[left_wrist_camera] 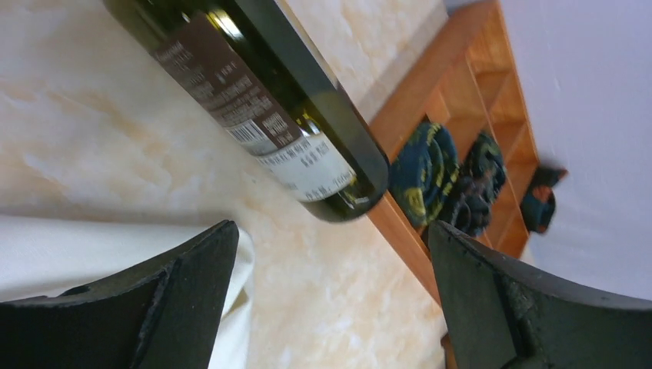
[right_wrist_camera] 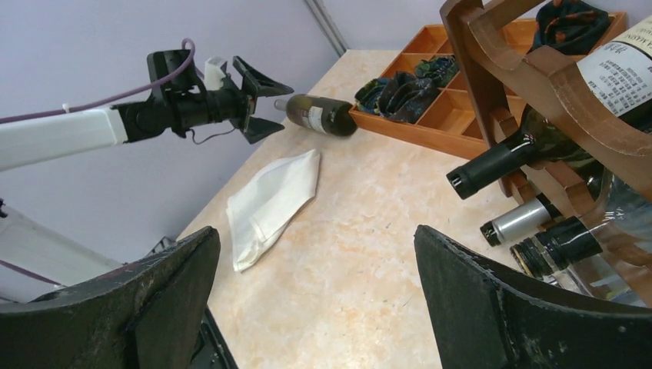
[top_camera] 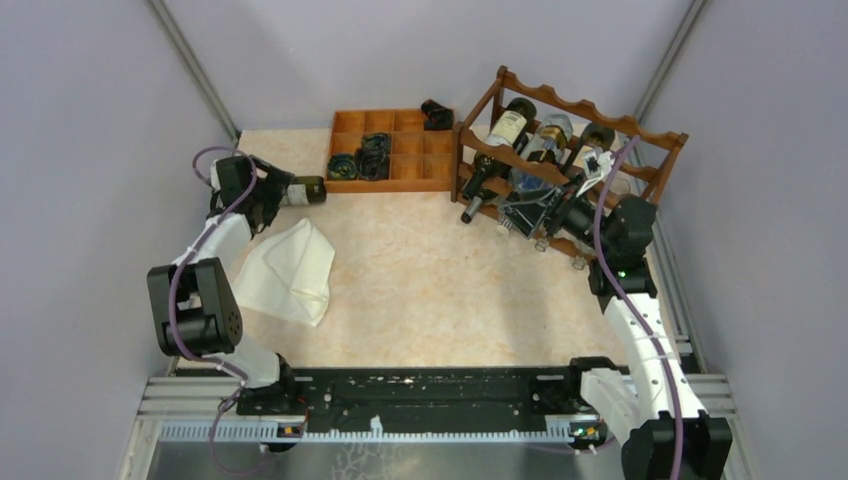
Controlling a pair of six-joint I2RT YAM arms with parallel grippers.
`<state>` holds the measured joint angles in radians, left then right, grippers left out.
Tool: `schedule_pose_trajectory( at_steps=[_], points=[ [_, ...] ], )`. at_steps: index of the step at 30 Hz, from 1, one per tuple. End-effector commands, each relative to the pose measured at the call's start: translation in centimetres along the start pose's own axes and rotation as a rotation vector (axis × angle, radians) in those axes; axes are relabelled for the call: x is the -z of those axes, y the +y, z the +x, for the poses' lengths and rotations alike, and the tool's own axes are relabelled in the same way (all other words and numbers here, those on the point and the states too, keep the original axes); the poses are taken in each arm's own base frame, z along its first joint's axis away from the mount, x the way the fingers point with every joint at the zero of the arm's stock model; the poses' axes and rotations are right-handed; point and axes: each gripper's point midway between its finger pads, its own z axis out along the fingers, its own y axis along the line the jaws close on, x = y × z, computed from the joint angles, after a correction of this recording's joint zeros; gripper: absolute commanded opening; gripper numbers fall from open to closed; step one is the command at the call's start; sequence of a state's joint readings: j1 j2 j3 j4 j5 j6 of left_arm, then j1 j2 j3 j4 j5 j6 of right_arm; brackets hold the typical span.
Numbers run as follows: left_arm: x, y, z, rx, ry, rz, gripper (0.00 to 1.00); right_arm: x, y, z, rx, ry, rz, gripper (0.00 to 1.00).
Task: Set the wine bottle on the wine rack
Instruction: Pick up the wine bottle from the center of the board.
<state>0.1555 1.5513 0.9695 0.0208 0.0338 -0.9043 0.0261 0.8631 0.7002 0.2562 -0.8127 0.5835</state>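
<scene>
The wine bottle (top_camera: 305, 189), dark green with a brown and white label, lies on its side at the far left of the table, its base next to the orange tray. My left gripper (top_camera: 270, 195) is at its left end, jaws open. In the left wrist view the bottle (left_wrist_camera: 254, 100) lies just beyond the left gripper (left_wrist_camera: 330, 227), with nothing between the fingers. The wine rack (top_camera: 590, 112), reddish-brown with wavy rails, stands at the far right and holds several bottles. My right gripper (top_camera: 540, 215) hangs open and empty in front of it, the rack (right_wrist_camera: 538, 69) on its right.
An orange compartment tray (top_camera: 400, 170) with dark rolled cloths stands at the back centre. A white cloth (top_camera: 290, 265) lies on the left, near the left arm. Grey walls close in on both sides. Bottle necks (right_wrist_camera: 492, 165) stick out of the rack's front.
</scene>
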Motion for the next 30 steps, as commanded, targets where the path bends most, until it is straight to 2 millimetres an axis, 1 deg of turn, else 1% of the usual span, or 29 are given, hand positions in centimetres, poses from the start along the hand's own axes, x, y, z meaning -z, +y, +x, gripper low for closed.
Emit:
schedule_pose_trajectory(
  at_steps=[1,6,10,17,21,25,30],
  points=[
    [-1.0,3.7,-1.1,0.034,-0.028,-0.246,0.99,-0.4,0.8,-0.9,0.026,-0.029,-0.036,0.95],
    [-2.1,3.6,-1.5,0.062,0.008,-0.318,0.99,-0.4,0.7,-0.5,0.018,-0.023,-0.034,0.95],
    [-3.1,3.3,-1.8,0.072,0.020,-0.332,0.99,-0.4,0.5,-0.3,0.010,-0.018,-0.029,0.95],
    [-5.5,3.1,-1.9,0.107,0.057,-0.344,0.99,-0.5,0.4,-0.3,0.004,-0.012,-0.027,0.95],
    [-7.2,3.7,-1.6,0.110,0.078,-0.386,0.99,-0.4,0.4,-0.3,0.006,-0.011,-0.023,0.95],
    [-8.7,5.0,-1.6,0.121,0.079,-0.444,0.99,-0.4,0.4,-0.3,0.007,-0.011,-0.025,0.95],
    [-10.8,6.2,-0.4,0.184,0.124,-0.474,0.96,-0.4,0.5,-0.3,0.006,-0.012,-0.028,0.95]
  ],
)
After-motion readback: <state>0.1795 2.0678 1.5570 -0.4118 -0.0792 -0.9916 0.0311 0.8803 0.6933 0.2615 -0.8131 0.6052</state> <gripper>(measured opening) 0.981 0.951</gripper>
